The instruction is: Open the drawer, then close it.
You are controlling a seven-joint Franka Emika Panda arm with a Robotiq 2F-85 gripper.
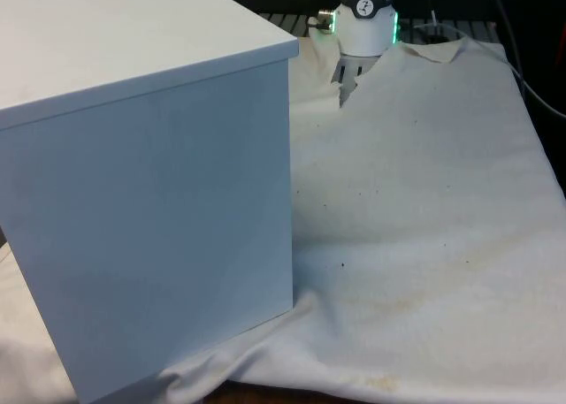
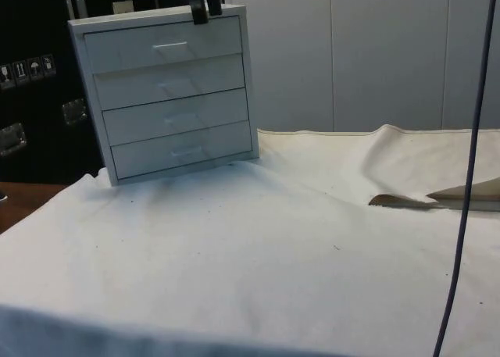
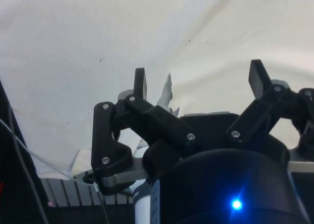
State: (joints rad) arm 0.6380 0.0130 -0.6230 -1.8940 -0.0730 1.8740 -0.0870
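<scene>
A white chest of drawers (image 1: 150,201) stands on the cloth at the front view's left, turning a plain side to that camera. In the side view its front (image 2: 172,99) shows several drawers stacked one above another, all shut, each with a small white handle; the top drawer's handle (image 2: 170,46) is in the middle of that drawer's face. My black gripper (image 2: 206,7) hangs above the cloth, touching nothing. In the wrist view the gripper (image 3: 198,77) is open, its fingers (image 3: 140,82) wide apart with only white cloth beyond them.
White cloth (image 1: 416,209) covers the table, wrinkled and lightly stained. A lifted fold of cloth (image 2: 422,199) lies at the side view's right, and a dark cable (image 2: 469,162) hangs in front of it. The arm's base (image 1: 366,19) stands at the far end.
</scene>
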